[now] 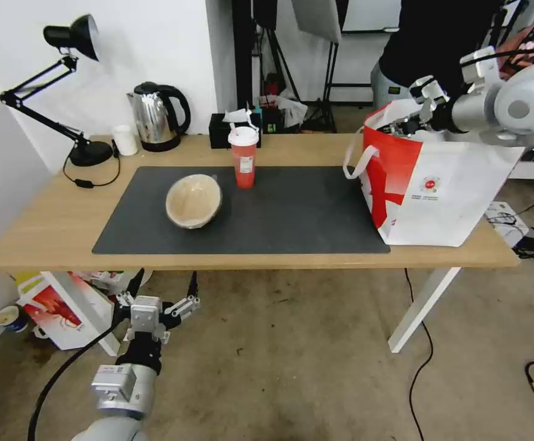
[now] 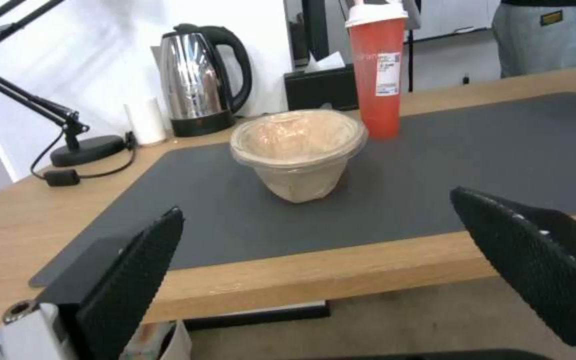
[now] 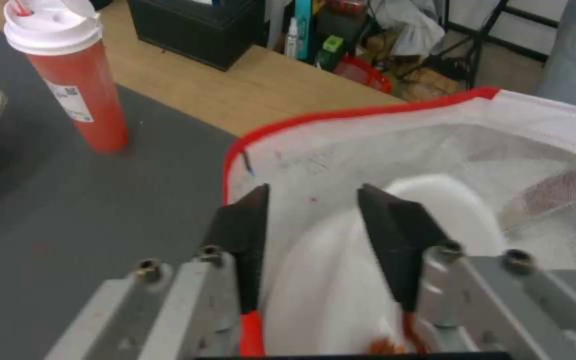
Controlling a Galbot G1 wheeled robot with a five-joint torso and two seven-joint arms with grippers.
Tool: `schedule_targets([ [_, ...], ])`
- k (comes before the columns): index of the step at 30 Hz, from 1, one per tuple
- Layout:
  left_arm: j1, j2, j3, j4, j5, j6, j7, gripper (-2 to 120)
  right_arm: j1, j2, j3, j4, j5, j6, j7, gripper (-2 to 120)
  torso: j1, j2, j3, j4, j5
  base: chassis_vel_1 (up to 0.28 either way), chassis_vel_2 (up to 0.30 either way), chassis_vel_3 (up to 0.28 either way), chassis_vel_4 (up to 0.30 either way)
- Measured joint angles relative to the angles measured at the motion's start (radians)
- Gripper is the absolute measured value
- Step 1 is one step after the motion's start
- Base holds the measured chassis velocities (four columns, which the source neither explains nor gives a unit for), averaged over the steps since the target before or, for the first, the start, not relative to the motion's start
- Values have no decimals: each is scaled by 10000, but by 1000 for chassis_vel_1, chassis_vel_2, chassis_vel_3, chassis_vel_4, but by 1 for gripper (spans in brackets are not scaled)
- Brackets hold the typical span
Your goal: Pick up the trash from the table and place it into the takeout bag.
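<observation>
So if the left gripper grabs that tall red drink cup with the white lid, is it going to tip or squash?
The tall red drink cup looks narrow for its height, so a high sideways nudge would probably topple it. It is likely thin-walled, so a hard squeeze may dent it.

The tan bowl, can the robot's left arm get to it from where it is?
Probably yes. The left gripper hangs open in front of the table edge, facing the tan bowl, with bare mat between.

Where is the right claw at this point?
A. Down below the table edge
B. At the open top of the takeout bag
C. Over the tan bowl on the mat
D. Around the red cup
B. The right claw sits at the takeout bag's open mouth, its fingers apart above the white bowl inside.
</observation>
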Motion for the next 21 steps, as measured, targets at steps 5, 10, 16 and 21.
schedule_targets([
  [5,0,0,0,1,0,0,0,100,177,23,-167,5,-11,0,60,59,1,0,0,0,0,0,0,0,0],
  [10,0,0,0,0,0,0,0,100,244,16,-224,19,-108,0,113,78,0,0,0,0,0,0,0,0,0],
  [16,0,0,0,0,0,0,0,100,137,13,120,51,-142,0,158,98,1,0,0,0,0,0,0,0,0],
  [21,0,0,0,0,0,0,0,100,-341,-33,1117,243,-105,2,377,100,0,0,-1,0,-1,0,0,0,0],
])
